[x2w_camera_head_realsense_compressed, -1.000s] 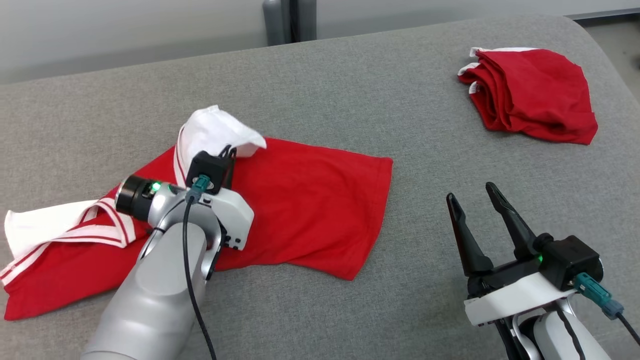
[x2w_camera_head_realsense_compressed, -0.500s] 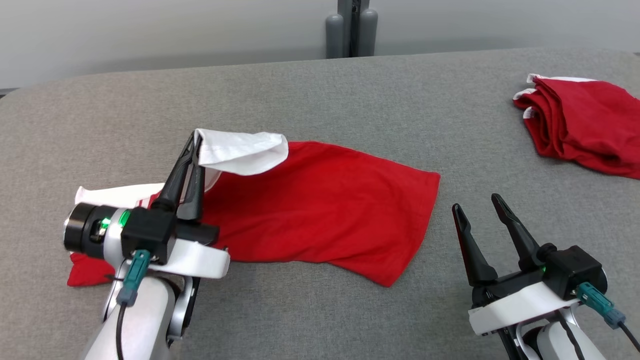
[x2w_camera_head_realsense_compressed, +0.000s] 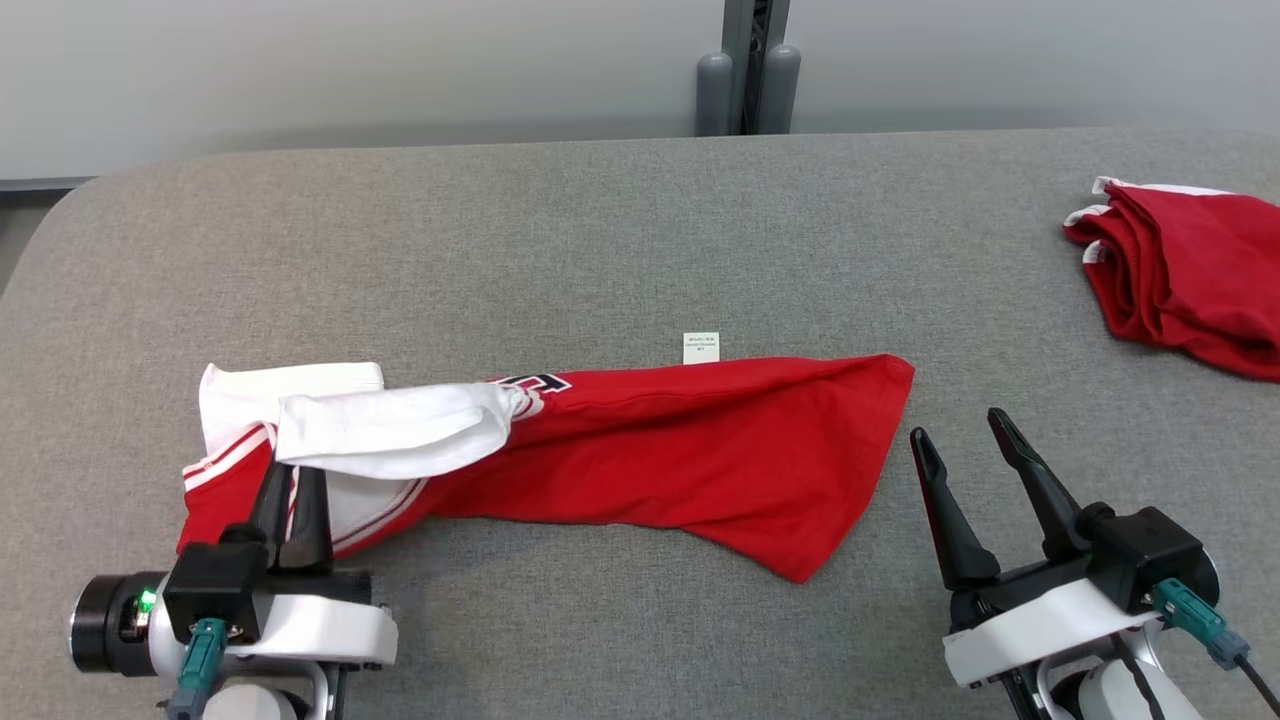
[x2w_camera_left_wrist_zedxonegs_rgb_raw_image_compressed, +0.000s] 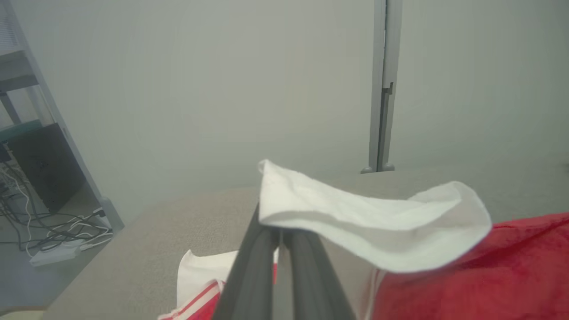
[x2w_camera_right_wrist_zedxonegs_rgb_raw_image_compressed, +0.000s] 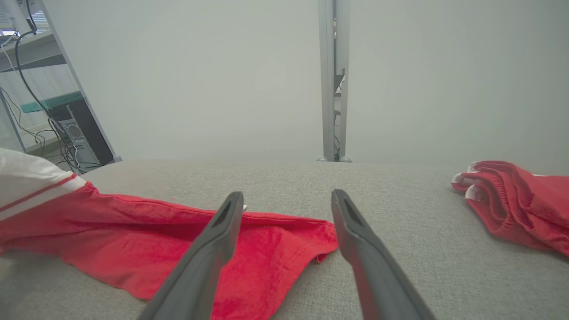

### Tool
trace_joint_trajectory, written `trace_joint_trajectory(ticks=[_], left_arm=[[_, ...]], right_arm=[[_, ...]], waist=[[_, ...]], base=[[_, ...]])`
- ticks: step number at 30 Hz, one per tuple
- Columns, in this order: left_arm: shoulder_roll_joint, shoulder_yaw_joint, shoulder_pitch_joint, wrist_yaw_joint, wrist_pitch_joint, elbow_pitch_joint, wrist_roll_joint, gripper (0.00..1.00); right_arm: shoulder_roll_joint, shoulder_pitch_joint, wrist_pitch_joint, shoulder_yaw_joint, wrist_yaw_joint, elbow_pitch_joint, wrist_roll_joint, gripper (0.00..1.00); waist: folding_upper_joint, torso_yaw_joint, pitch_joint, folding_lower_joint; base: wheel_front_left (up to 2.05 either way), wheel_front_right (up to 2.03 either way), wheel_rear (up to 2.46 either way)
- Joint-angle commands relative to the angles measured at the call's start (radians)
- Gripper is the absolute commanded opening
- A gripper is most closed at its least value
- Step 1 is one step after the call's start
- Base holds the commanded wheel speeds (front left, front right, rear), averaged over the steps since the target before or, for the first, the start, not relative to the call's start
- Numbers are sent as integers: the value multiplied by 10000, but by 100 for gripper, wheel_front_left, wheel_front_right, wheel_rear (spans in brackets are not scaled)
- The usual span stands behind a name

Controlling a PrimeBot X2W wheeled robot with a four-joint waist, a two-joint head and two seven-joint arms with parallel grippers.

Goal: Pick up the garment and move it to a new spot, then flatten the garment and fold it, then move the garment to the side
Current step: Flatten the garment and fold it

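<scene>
The garment [x2w_camera_head_realsense_compressed: 700, 450], red with white sleeves, lies stretched left to right across the grey table [x2w_camera_head_realsense_compressed: 600, 230]. My left gripper [x2w_camera_head_realsense_compressed: 290, 478] at the lower left is shut on a white sleeve [x2w_camera_head_realsense_compressed: 390, 432], which it holds lifted over the garment's left end. In the left wrist view the closed fingers [x2w_camera_left_wrist_zedxonegs_rgb_raw_image_compressed: 262, 262] pinch that sleeve [x2w_camera_left_wrist_zedxonegs_rgb_raw_image_compressed: 369, 226], with the red body [x2w_camera_left_wrist_zedxonegs_rgb_raw_image_compressed: 480, 275] to the right. My right gripper [x2w_camera_head_realsense_compressed: 955, 428] stands open just right of the garment's right hem, holding nothing. The right wrist view shows its spread gripper [x2w_camera_right_wrist_zedxonegs_rgb_raw_image_compressed: 286, 195] above the red hem [x2w_camera_right_wrist_zedxonegs_rgb_raw_image_compressed: 178, 240].
A second red garment [x2w_camera_head_realsense_compressed: 1190, 280], folded, lies at the table's far right and shows again as a red bundle [x2w_camera_right_wrist_zedxonegs_rgb_raw_image_compressed: 511, 204]. A small white label [x2w_camera_head_realsense_compressed: 700, 347] sticks out behind the garment. A grey post [x2w_camera_head_realsense_compressed: 745, 70] stands behind the table. A shelf with cables [x2w_camera_left_wrist_zedxonegs_rgb_raw_image_compressed: 44, 213] is off the left.
The head camera has shifted. My left gripper has drawn back toward the near left with the sleeve, so the garment now lies narrower. The right gripper stays open.
</scene>
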Motion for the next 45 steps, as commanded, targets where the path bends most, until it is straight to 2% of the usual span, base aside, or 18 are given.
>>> trace_joint_trajectory(ticks=[1, 5, 10, 18, 22, 25, 30, 35, 40, 41, 42, 44, 45], left_arm=[[-14, 78, 90, -85, -37, 349, -171, 0], [-93, 39, 37, -371, -20, 1403, -489, 0], [-232, 88, -227, -440, -28, 2376, -637, 0], [-147, 664, -641, 297, -35, 3068, -336, 0], [-110, 855, -782, 268, -36, 3062, -303, 0], [-139, 836, -1124, -98, -37, 2935, -264, 0], [-462, 240, -1879, -850, -37, 3400, -107, 0], [-808, -300, -2585, -1612, -36, 4303, -31, 0], [-965, -723, -2993, -2169, -15, 5708, 26, 2], [-988, -744, -3052, -2203, 77, 6063, -21, 9], [-1010, -823, -3161, -2257, 198, 6652, -37, 31], [-1039, -811, -3302, -2202, 175, 7051, -75, 54], [-1061, -798, -3331, -2175, 144, 7174, -99, 100]], right_arm=[[-74, -22, -8, -12, 2, -1, -12, 100], [-91, -116, -8, 14, 2, 28, -5, 100], [-96, -78, -8, -6, 0, 184, 4, 100], [-68, -188, -8, 24, 2, 305, 8, 100], [-61, -181, -8, 21, 2, 281, 1, 100], [-67, -191, -8, 32, 0, 293, -18, 100], [-28, -313, -8, 138, 2, 336, -5, 100], [12, -431, -8, 220, 0, 316, 22, 100], [42, -422, -8, 220, 2, 303, 53, 100], [53, -407, -8, 223, 0, 313, 51, 100], [73, -367, -8, 217, 0, 334, 48, 100], [92, -335, -8, 220, 2, 352, 40, 100], [95, -320, -8, 203, 0, 360, 39, 100]], waist=[[-1, -12, 25, 0], [-1, -68, 79, 0], [-1, -138, 129, 0], [-1, -268, 176, 0], [-1, -301, 238, 0], [-1, -316, 311, 0], [-1, -406, 383, 0], [-1, -624, 469, 0], [-1, -815, 509, 0], [-1, -841, 501, 0], [-1, -878, 476, 0], [-1, -893, 435, 0], [-1, -887, 406, 0]], base=[[0, 0, 0], [0, 0, 0], [0, 0, 0], [0, 0, 0], [0, 0, 0], [0, 0, 0], [0, 0, 0], [0, 0, 0], [0, 0, 0], [0, 0, 0], [0, 0, 0], [0, 0, 0], [0, 0, 0]])
